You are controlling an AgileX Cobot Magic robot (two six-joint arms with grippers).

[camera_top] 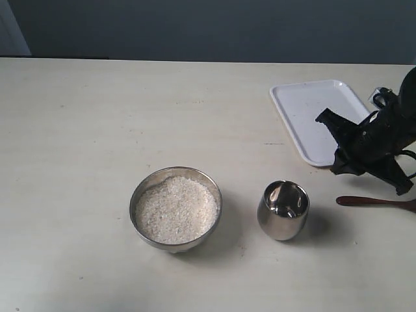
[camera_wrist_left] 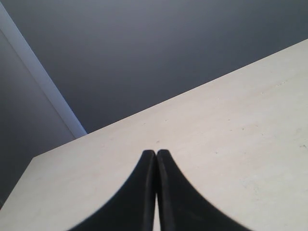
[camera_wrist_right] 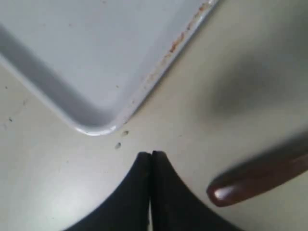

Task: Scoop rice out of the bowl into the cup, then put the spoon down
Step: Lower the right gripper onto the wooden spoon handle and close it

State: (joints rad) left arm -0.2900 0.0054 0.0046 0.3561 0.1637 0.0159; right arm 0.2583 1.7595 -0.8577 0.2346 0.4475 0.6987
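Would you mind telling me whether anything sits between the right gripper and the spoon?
Nothing visible: only bare table separates the right gripper from the spoon; the white tray lies on the gripper's other side.

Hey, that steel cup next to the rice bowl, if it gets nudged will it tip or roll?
The cup narrows to a rounded base, so it probably rocks or tips easily. Its mirror-smooth wall likely slips in a pinch. It looks empty, so it is probably light and may slide on the table when bumped.
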